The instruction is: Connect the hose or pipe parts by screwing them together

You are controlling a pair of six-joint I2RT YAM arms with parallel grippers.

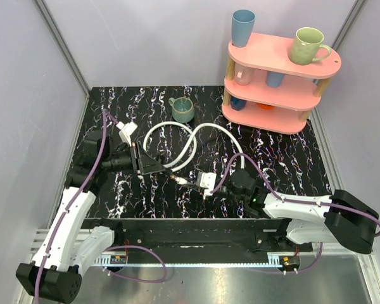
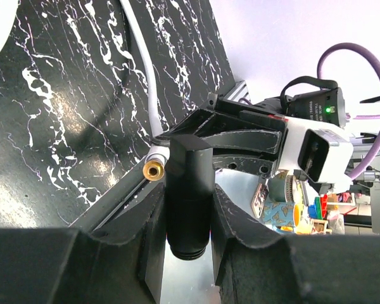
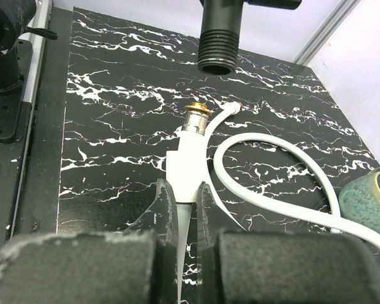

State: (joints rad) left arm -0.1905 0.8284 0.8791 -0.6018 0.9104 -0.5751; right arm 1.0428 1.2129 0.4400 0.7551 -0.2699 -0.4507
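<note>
item: white hoses (image 2: 145,69), thin, smooth, flexible, looped on a glossy black, white-veined worktop (image 1: 285,158). left hand (image 2: 187,215) clamped on a matt black cylindrical fitting (image 3: 219,38) with a coarse thread at its free end. right hand (image 3: 187,209) pinching a white moulded hose end (image 3: 189,161) tipped with a shiny brass nut (image 3: 197,118), near the thread but not touching it. step, as judged: alignment before threading. next calls for: axes in line, nut seated square, then turning.
</note>
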